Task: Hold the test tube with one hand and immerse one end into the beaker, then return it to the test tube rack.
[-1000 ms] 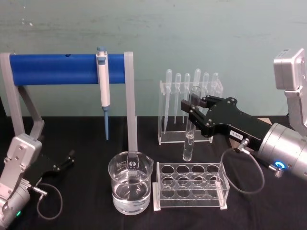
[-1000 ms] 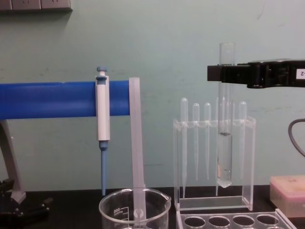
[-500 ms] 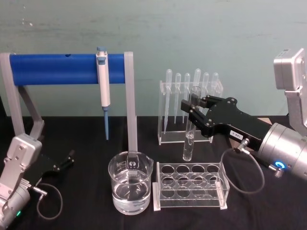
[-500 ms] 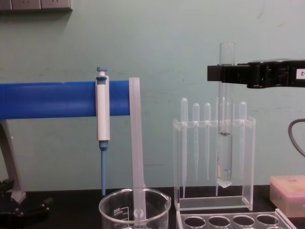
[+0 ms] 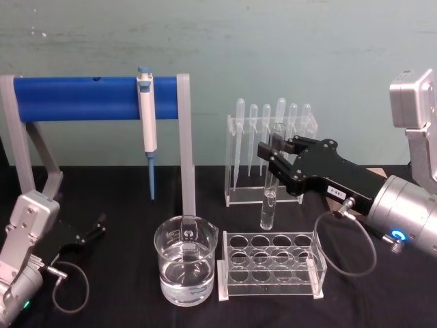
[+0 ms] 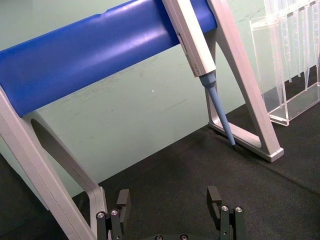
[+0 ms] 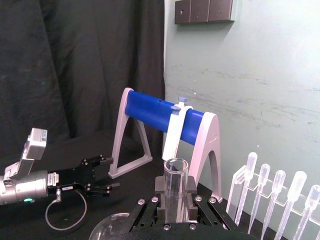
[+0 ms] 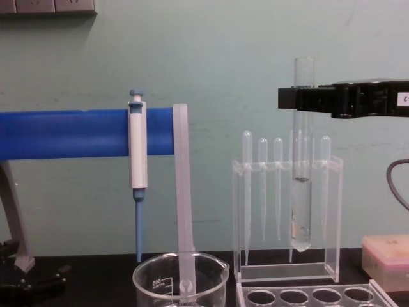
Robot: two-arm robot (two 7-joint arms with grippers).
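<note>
1. left gripper [image 5: 92,231]: parked at the counter's [image 5: 123,195] front-left corner. Jaws open, nothing in them. Idle.
2. beaker [image 5: 186,268]: near the front edge, left of centre, part-filled with clear liquid. The grey leg [image 5: 186,150] of the blue stand is right behind it.
3. test tube rack [image 5: 271,268]: just right of the beaker. We see every hole empty.
4. test tube [image 5: 269,184]: upright in the air, behind the rack and in front of the pipette stand [image 5: 272,154]. Its rounded end is clear of both. The chest view shows liquid in its lower part. We can't tell whether the dip is done.
5. right gripper [image 5: 274,158]: reaches in from the right edge, jaws clamped on the tube's upper part, just below the rim.
6. Risks we see:
   - The grip is high and most of the tube hangs below it, so any wobble swings the bottom end. On a low sideways pass it could clip the rack top or the beaker rim.
   - Glass on hard jaws could slip or crack on a knock.
   - Tilting the tube spills its liquid.
   - At the beaker, the grey leg crowds the approach.
   - Coming down off-centre over a rack hole would jam the tube on the plate.
</note>
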